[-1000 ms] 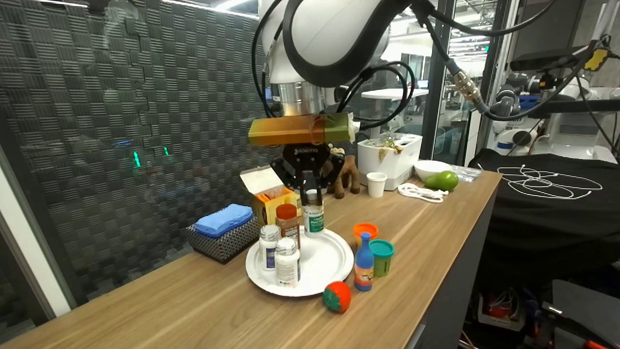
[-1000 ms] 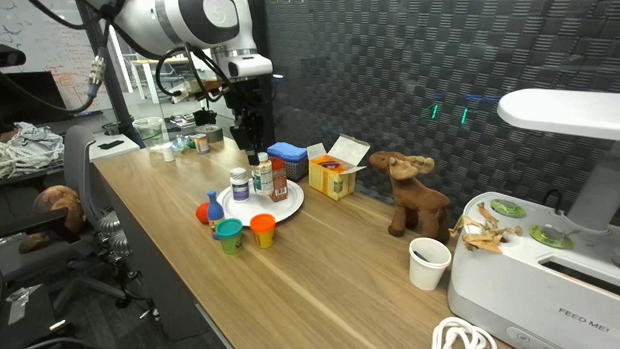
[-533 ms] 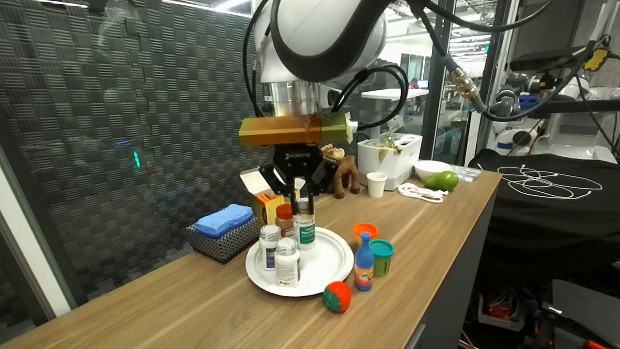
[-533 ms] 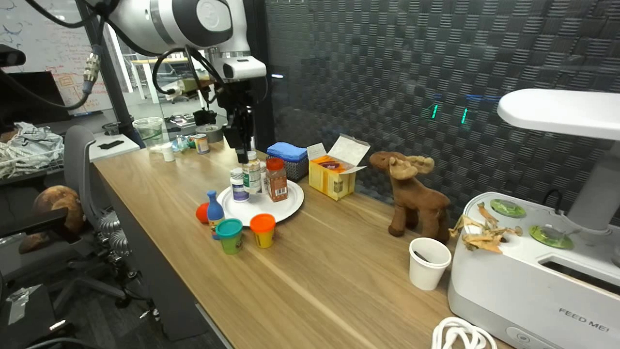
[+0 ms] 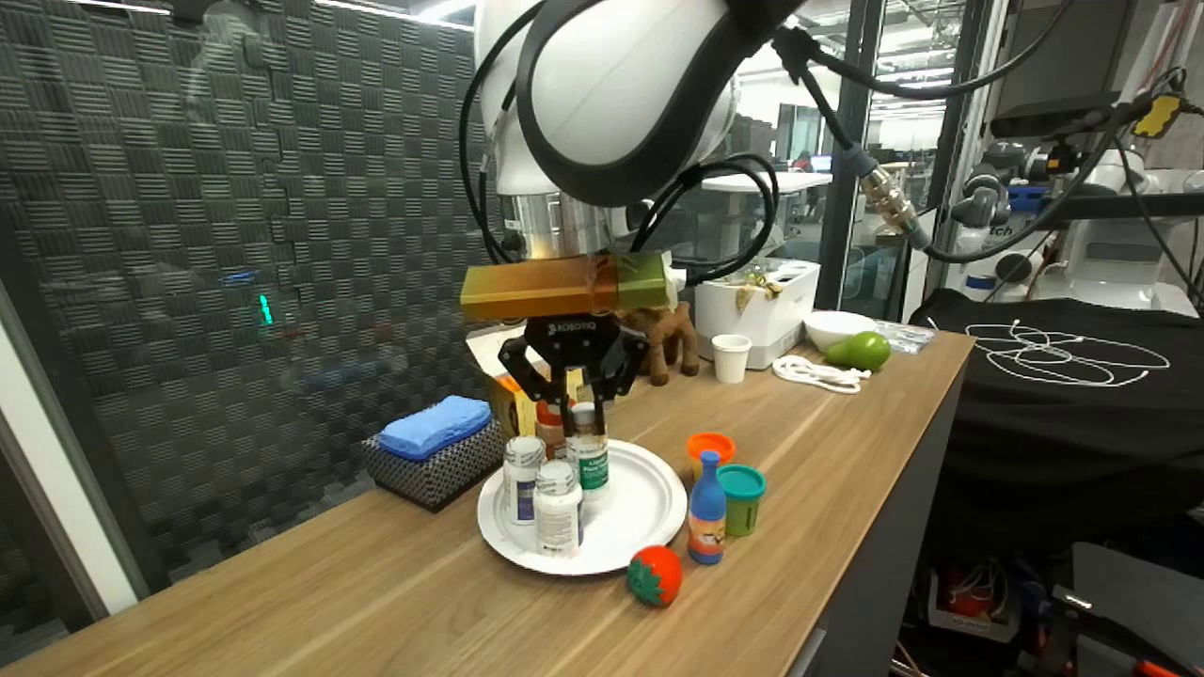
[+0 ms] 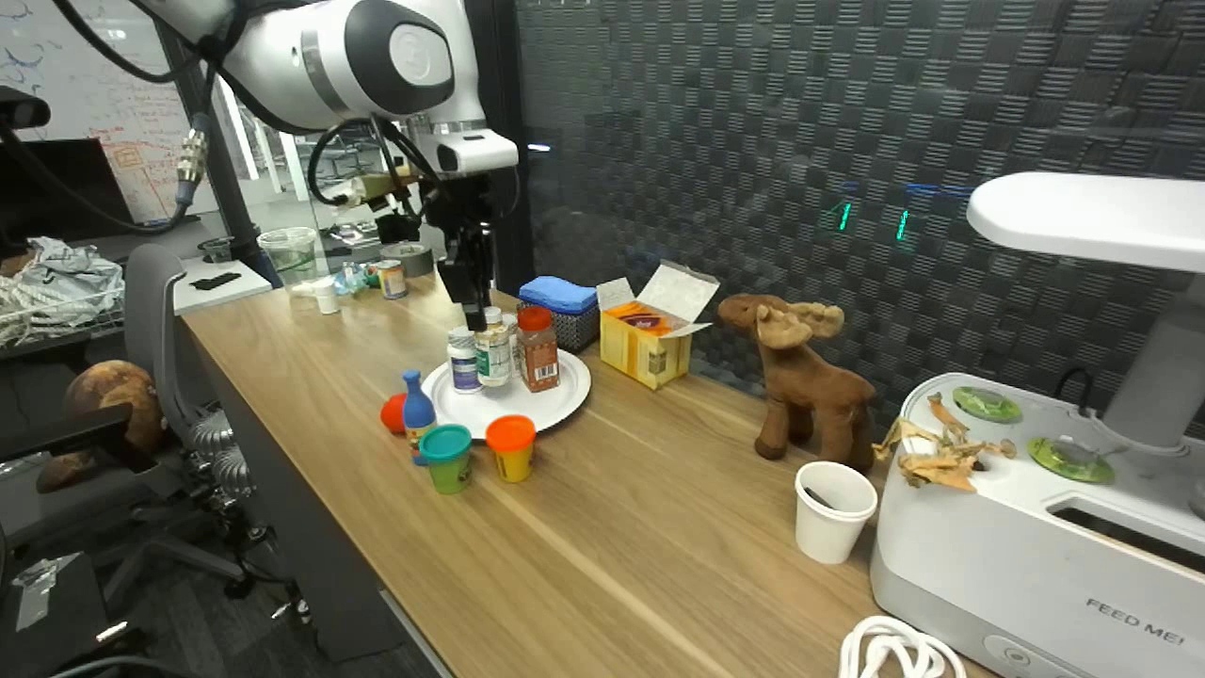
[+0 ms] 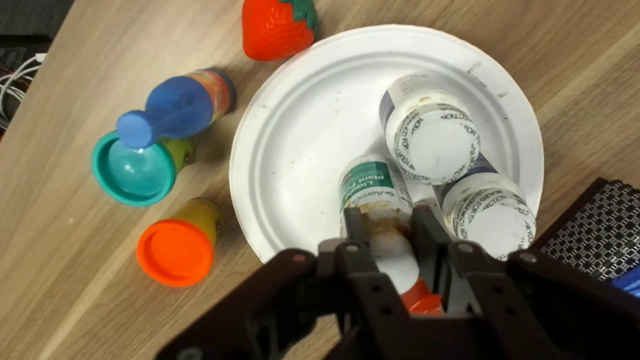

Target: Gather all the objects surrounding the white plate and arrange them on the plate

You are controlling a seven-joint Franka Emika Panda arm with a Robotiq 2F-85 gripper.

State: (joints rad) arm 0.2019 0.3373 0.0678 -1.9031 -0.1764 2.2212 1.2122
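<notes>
The white plate (image 7: pixel 297 160) lies on the counter (image 5: pixel 376 602), its open half facing the teal-lidded jar (image 7: pixel 134 172) and orange-lidded jar (image 7: pixel 175 252). The end effector (image 7: pixel 389 225) grips the green-labelled bottle (image 7: pixel 369 176) over it; whether the base touches, I cannot tell. Two white pill bottles (image 7: pixel 437 144) and an orange-capped bottle (image 6: pixel 539 356) stand opposite. The strawberry (image 7: pixel 276 30) and blue bottle (image 7: pixel 182 105) sit just outside the rim; the counter's edge runs past them. An open carton (image 6: pixel 633 353) holds orange contents (image 6: pixel 642 314), a paper cup (image 6: pixel 828 535) something dark (image 6: pixel 817 497).

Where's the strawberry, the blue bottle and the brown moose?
Strawberry (image 7: pixel 276 30): in the wrist view, on its red side.
Blue bottle (image 5: pixel 707 506): in an exterior view, on its blue body above the label.
Brown moose (image 6: pixel 817 388): in an exterior view, on the side of its body.
</notes>
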